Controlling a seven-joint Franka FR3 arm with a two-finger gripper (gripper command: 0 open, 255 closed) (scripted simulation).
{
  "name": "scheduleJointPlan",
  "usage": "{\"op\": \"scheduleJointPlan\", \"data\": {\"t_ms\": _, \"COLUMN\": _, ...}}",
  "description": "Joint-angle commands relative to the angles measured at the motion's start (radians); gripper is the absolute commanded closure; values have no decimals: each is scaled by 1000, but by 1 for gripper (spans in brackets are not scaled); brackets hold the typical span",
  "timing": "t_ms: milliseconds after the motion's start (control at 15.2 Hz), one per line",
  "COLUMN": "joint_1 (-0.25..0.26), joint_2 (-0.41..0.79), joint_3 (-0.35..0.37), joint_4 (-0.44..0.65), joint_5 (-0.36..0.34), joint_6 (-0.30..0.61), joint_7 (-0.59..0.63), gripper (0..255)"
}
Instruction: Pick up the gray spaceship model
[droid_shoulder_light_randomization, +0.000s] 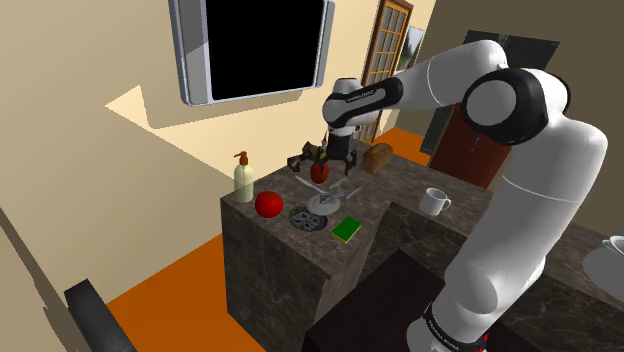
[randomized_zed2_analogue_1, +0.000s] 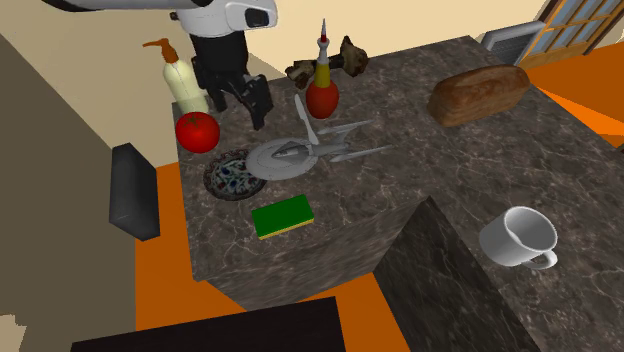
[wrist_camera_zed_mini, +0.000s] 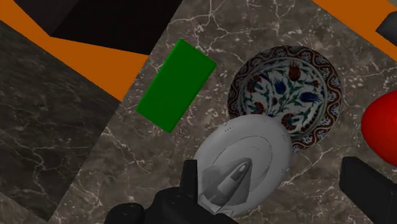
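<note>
On the dark marbled stone counter (randomized_zed2_analogue_1: 420, 150), near its corner — the gray spaceship model (randomized_zed2_analogue_1: 300, 152), round saucer hull at one end, thin nacelles at the other. Lies flat, saucer end against a round plate patterned in blue, red and white (randomized_zed2_analogue_1: 232, 175). Seen along the hand, overlaps the plate's rim; resting on it or just above it, cannot tell. Nacelle end turned toward a brown bread loaf (randomized_zed2_analogue_1: 478, 93), well apart from it.

Above the model, on the white arm — the all-black two-finger gripper (randomized_zed2_analogue_1: 237, 100). Points down, jaws spread wide, holding nothing. In the wrist view, saucer hull between the two fingers (wrist_camera_zed_mini: 189, 181), nearer one than the other, no contact to be seen.

Around the model:
- a flat green rectangular sponge (randomized_zed2_analogue_1: 282, 216) toward the counter's edge, near the plate but apart from it
- a shiny red tomato-like ball (randomized_zed2_analogue_1: 197, 131) just beside the plate
- a cream soap bottle with an orange pump (randomized_zed2_analogue_1: 185, 85) behind the ball
- a red round-bellied bottle with a tall thin neck (randomized_zed2_analogue_1: 322, 95), upright, just behind the model

In the second exterior view's lower right, on a further stretch of counter: a white mug (randomized_zed2_analogue_1: 518, 238), upright, well apart from the rest.

Beyond the counter in the shoulder view: beige wall, a silver-framed panel (droid_shoulder_light_randomization: 192, 60) with a black area inside, orange floor (droid_shoulder_light_randomization: 180, 290).
</note>
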Motion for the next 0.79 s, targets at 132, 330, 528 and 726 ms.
{"op": "scheduleJointPlan", "data": {"t_ms": 132, "joint_1": -26, "joint_2": 135, "joint_3": -27, "joint_4": 91, "joint_5": 35, "joint_6": 35, "joint_7": 74, "gripper": 0}}
{"op": "scheduleJointPlan", "data": {"t_ms": 330, "joint_1": -47, "joint_2": 236, "joint_3": -46, "joint_4": 168, "joint_5": 68, "joint_6": 51, "joint_7": 123, "gripper": 0}}
{"op": "scheduleJointPlan", "data": {"t_ms": 528, "joint_1": -70, "joint_2": 336, "joint_3": -64, "joint_4": 249, "joint_5": 104, "joint_6": 63, "joint_7": 169, "gripper": 0}}
{"op": "scheduleJointPlan", "data": {"t_ms": 726, "joint_1": -98, "joint_2": 434, "joint_3": -79, "joint_4": 331, "joint_5": 142, "joint_6": 71, "joint_7": 214, "gripper": 0}}
